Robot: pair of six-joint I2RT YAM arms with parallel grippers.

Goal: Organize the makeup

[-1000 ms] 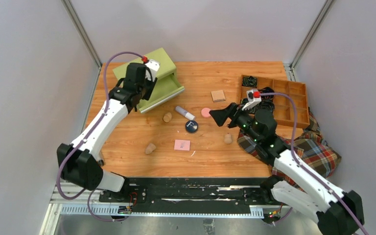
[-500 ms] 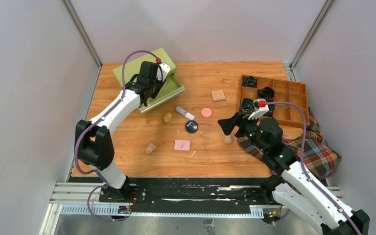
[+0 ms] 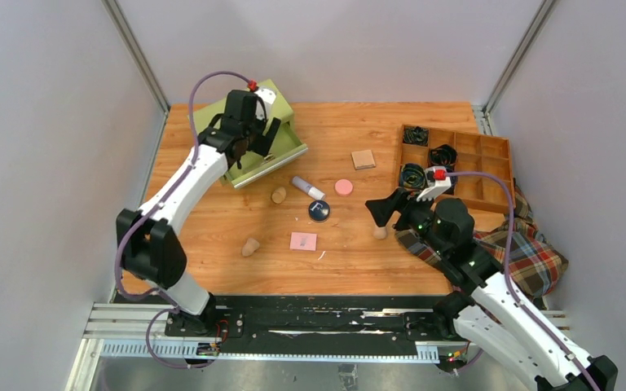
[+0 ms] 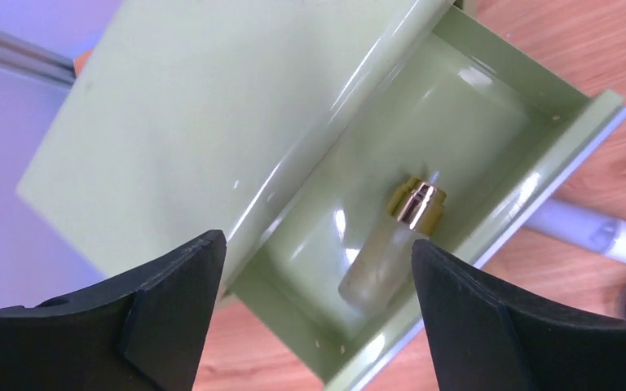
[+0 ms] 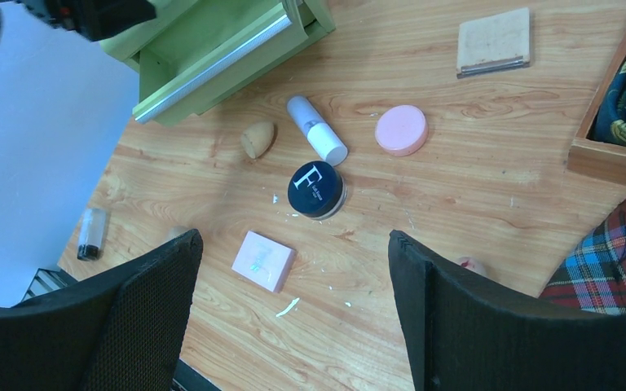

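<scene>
**Tabletop [image 3: 359,269], light wood.**

- Left claw [image 4: 316,244]: jaws spread wide, holding nothing, poised over the pale green metal box's open drawer [image 4: 538,163].
- Frosted clear bottle with gold cap [image 4: 383,244]: lying on its side inside that drawer, between the two fingers in the left wrist view, touching neither.
- Right claw [image 5: 293,236]: jaws wide apart, empty, above the tabletop near the middle items.
- White tube [image 3: 308,188]: lying just in front of the drawer.
- Pink round disc [image 3: 343,186]: just right of the tube.
- Navy round compact [image 3: 319,210]: near side of the tube, close by.
- Pink square pad [image 3: 302,241]: nearer the arms than the compact.
- Tan egg-shaped sponges, three: one [image 3: 279,195] left of the tube, one [image 3: 250,247] left of the pad, one [image 3: 380,232] beneath the right claw.
- Tan square [image 3: 363,159]: far side, beside the wooden compartment tray [image 3: 489,175].
- Small clear bottle [image 5: 91,234]: at the tabletop's left edge.
- Black coiled bands [image 3: 413,173]: in the tray's left compartments.
- Plaid cloth [image 3: 530,252]: at the right edge, under the tray's near end.
</scene>
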